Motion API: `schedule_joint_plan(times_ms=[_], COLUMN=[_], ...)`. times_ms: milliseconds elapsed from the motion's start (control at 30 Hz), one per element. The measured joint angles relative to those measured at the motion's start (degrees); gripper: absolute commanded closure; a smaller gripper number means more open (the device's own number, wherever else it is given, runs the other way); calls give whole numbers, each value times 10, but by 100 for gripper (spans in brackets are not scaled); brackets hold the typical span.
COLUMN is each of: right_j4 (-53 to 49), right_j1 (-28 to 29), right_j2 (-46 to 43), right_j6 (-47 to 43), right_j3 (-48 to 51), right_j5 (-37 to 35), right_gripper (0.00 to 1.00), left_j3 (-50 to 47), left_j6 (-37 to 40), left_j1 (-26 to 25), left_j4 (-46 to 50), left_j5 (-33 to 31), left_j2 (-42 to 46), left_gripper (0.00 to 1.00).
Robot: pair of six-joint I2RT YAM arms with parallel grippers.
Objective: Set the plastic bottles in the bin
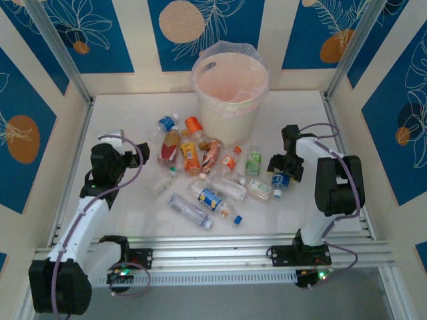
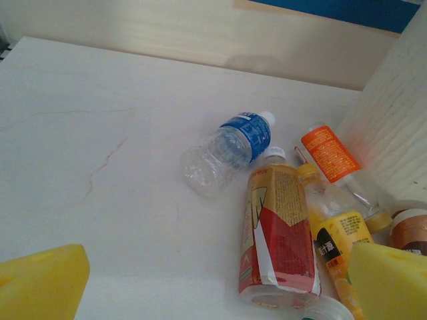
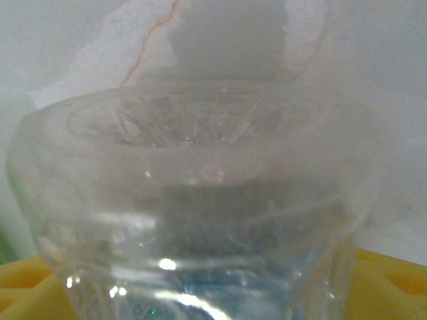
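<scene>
The blue-labelled bottle [image 1: 280, 181] is the one to watch. It's clear ribbed plastic with a blue band round the middle, lying on its side on the table [image 1: 127, 113] directly under the right pincer [image 1: 284, 167]. On that arm's wrist camera the see-through base sits right up against the lens. So I read the long axis as running across the fingers, cap end pointing toward the front.

Yellow pads [image 3: 400, 283] peek out low on either side, so the bottle is between them. Whether they are pressing on it or only flanking it, I cannot tell, but the jaws are still mostly open and closing.

Moving outward, the other bottles [image 1: 200, 160] lie scattered just to this pincer's left, with a green-labelled one [image 1: 253, 162] among the nearest. The bin [image 1: 227, 120], cream-white with a pinkish liner, stands beyond them, off to the pincer's left and further out, well apart. If the grip holds, I'd expect a lift and a swing that way.

The right arm is plainly the nearer one. The left pincer [image 2: 213, 290] hangs on the far side of the heap, jaws spread wide and holding nothing, with a red-and-yellow bottle [image 2: 277, 233] just ahead of it.
</scene>
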State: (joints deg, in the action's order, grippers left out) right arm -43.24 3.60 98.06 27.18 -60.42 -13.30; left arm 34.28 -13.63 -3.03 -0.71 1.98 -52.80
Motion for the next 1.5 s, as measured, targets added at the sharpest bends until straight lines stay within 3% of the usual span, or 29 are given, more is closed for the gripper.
schedule_joint_plan(times_ms=[267, 567, 867, 1100, 1267, 1500], right_j4=[0, -61, -50, 10, 56, 97], right_j1=[0, 15, 141, 236, 275, 287], right_j2=[-3, -95, -150, -151, -122, 15], right_j6=[6, 2, -26, -73, -111, -166], right_j3=[-14, -152, -336, -387, -453, -646], right_j5=[2, -73, -151, -190, -200, -211], right_gripper=[47, 50, 52, 52, 52, 52], left_j3=[14, 22, 34, 36, 37, 41], left_j6=[-14, -38, -50, -56, -58, -65], left_j1=[0, 0, 0, 0, 0, 0], left_j4=[28, 34, 49, 55, 55, 55], left_j5=[-12, -19, -5, 10, 22, 43], left_j2=[7, 18, 17, 17, 17, 7], left_gripper=[1, 0, 1, 1, 0, 1])
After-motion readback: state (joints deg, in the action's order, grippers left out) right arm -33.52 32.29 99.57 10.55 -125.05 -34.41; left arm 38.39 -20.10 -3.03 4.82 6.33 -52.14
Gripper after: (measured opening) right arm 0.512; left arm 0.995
